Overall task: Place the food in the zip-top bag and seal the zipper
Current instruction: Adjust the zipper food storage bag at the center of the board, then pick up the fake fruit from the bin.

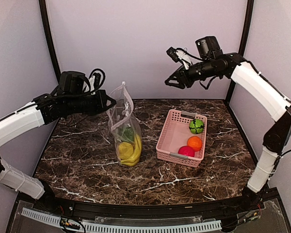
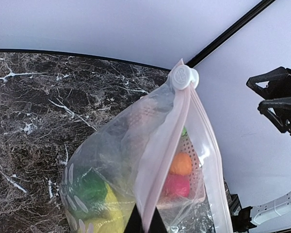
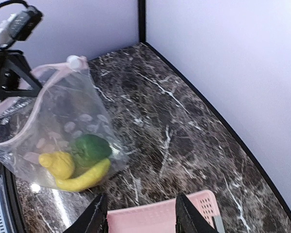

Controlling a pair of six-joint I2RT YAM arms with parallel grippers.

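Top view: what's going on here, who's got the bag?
The left fingers pinch the zip-top bag by its mouth edge and hold it upright on the table. A banana, a yellow pepper and a green pepper are already inside. The right fingers hang open and empty above the pink basket, which holds a green piece, an orange and a red-pink ball. The zipper looks not yet sealed.

Pink basket (image 1: 173, 137) sits on dark marble table (image 1: 82, 160).
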